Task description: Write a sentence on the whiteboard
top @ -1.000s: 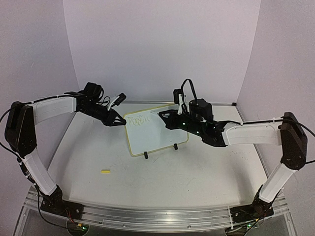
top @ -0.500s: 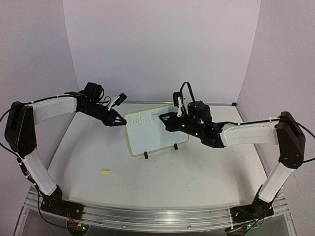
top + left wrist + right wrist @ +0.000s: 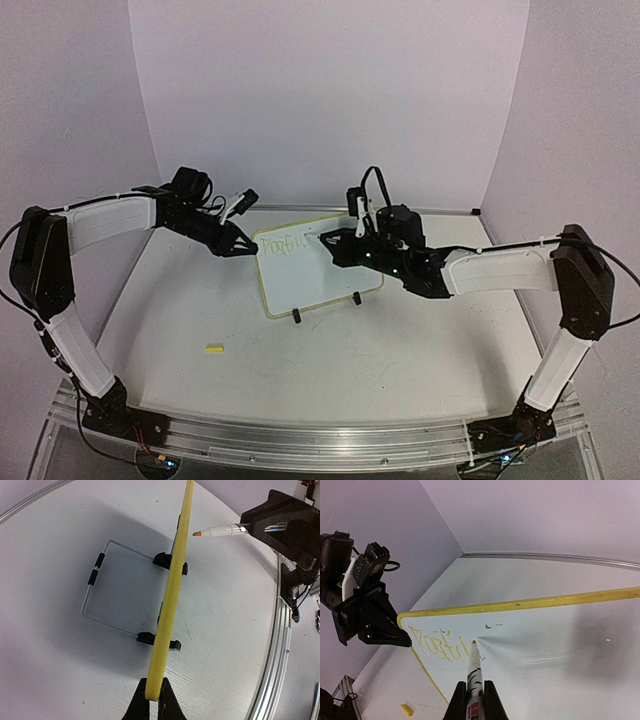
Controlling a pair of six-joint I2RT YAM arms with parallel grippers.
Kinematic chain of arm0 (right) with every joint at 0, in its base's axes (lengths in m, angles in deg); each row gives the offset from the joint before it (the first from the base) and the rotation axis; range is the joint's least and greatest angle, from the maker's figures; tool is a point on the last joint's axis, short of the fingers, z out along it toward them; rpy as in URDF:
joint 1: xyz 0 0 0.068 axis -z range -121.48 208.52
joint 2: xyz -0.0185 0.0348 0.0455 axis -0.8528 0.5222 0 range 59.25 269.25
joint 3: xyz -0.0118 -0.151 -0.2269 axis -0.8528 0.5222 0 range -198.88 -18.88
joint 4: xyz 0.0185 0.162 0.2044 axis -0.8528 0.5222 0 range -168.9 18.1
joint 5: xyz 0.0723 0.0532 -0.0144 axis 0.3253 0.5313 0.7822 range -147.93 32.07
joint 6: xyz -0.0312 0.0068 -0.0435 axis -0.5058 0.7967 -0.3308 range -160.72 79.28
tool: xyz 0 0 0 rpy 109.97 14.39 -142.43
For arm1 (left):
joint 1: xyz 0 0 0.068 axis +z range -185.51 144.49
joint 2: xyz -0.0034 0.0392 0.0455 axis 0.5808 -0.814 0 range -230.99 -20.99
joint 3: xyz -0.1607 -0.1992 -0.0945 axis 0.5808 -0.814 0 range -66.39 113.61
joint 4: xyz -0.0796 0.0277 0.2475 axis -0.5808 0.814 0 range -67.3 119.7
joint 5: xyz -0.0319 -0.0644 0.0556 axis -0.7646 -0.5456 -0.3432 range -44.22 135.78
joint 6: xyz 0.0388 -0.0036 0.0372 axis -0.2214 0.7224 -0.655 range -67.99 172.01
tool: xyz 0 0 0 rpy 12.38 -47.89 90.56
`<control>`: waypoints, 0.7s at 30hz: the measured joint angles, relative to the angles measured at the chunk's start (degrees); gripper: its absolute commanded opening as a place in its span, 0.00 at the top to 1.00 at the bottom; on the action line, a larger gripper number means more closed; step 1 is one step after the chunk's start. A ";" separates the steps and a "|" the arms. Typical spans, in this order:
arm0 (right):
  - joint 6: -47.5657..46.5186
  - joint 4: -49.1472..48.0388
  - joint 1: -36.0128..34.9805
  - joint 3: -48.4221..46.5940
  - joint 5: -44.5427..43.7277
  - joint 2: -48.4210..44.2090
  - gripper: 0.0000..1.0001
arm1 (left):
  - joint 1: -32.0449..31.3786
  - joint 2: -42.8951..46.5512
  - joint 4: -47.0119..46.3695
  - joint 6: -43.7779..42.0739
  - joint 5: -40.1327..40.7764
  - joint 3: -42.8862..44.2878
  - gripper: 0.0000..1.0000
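The whiteboard (image 3: pixel 318 278), white with a yellow rim, stands tilted at the table's middle on two black feet. My left gripper (image 3: pixel 250 248) is shut on its left rim; in the left wrist view the yellow edge (image 3: pixel 172 585) runs up from between my left gripper's (image 3: pixel 154 700) fingers. My right gripper (image 3: pixel 474 697) is shut on a white marker (image 3: pixel 474 672), whose orange tip is at the board face (image 3: pixel 560 630), just right of the sentence (image 3: pixel 437 645), one line of yellowish strokes at the top left. The top view shows my right gripper (image 3: pixel 335 243) over the board's upper middle.
A small yellow marker cap (image 3: pixel 214 349) lies on the table in front of the board, to the left. A thin wire stand (image 3: pixel 100 600) props the board from behind. Purple walls close in the back and both sides.
My right arm has shifted slightly left along the board with the marker, and the strokes have grown a little to the right. The left arm and the board have stayed put.
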 measured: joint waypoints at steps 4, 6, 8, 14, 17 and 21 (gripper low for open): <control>0.02 -0.17 0.00 -0.68 0.22 0.73 1.00 | -0.21 0.00 0.03 0.00 0.16 0.09 1.00; 0.05 -0.21 0.04 -0.78 0.24 1.24 1.00 | -0.23 0.00 0.01 0.00 0.17 0.10 1.00; 0.17 -0.20 0.18 -0.78 0.25 1.55 1.00 | -0.25 0.00 0.00 0.01 0.19 0.10 1.00; 0.69 -0.32 0.20 -0.66 0.17 1.64 1.00 | -0.27 0.00 -0.01 0.02 0.19 0.10 1.00; 1.11 -0.47 0.20 0.00 0.15 1.64 1.00 | -0.27 0.00 -0.01 0.02 0.19 0.10 1.00; 1.87 -0.49 0.20 1.03 0.27 1.64 1.00 | -0.27 0.00 -0.01 0.02 0.19 0.10 1.00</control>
